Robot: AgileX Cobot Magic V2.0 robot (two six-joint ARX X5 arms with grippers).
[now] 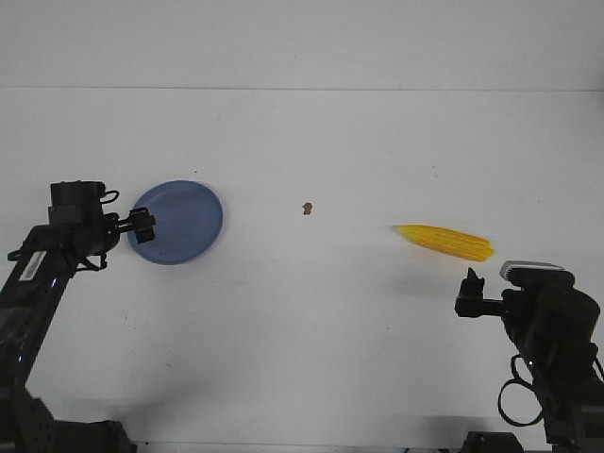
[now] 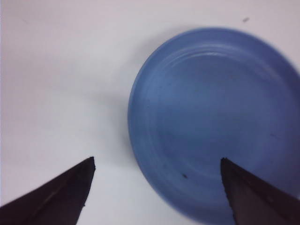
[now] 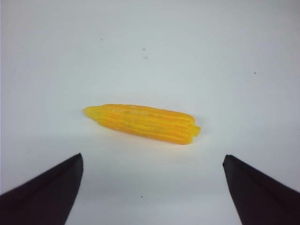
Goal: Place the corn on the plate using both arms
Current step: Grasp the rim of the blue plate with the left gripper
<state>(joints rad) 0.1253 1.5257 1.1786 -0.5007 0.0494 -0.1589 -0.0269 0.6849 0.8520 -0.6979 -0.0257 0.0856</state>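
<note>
One corn (image 1: pixel 444 242), one plate (image 1: pixel 181 223), one brown speck (image 1: pixel 307 208), two arms.

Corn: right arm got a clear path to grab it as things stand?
Probably yes. The corn lies alone on the table, nothing around or on it, and the right gripper is open with the cob centred ahead of its fingertips. It just needs to close the gap.

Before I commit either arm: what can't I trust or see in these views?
- Plate: left wrist view blurred, right rim cut off by frame edge.
- Brown speck: front view, too small to identify.
- Left gripper, right gripper: heights above the table unclear; wrist views show only fingertips.
</note>
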